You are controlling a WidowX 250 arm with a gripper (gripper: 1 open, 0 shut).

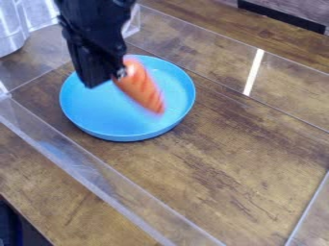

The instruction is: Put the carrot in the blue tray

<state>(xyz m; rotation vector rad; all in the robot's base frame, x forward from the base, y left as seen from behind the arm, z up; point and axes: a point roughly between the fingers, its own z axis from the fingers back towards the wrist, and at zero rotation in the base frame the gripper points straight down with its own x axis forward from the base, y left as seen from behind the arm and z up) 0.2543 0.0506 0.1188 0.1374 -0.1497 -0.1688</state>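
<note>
The carrot (141,87), glossy orange and tapered, hangs tilted over the middle of the blue tray (108,119), its thin end pointing down to the right. My gripper (113,72), black and blurred, stands above the left half of the tray, with the carrot's upper end between its fingers. It looks shut on the carrot. The carrot's green leaves are hidden behind the fingers. I cannot tell whether the carrot's tip touches the tray floor.
The tray sits on a dark wooden tabletop (244,154). A clear plastic barrier strip (90,171) runs diagonally along the near left side. A white curtain hangs at the top left corner.
</note>
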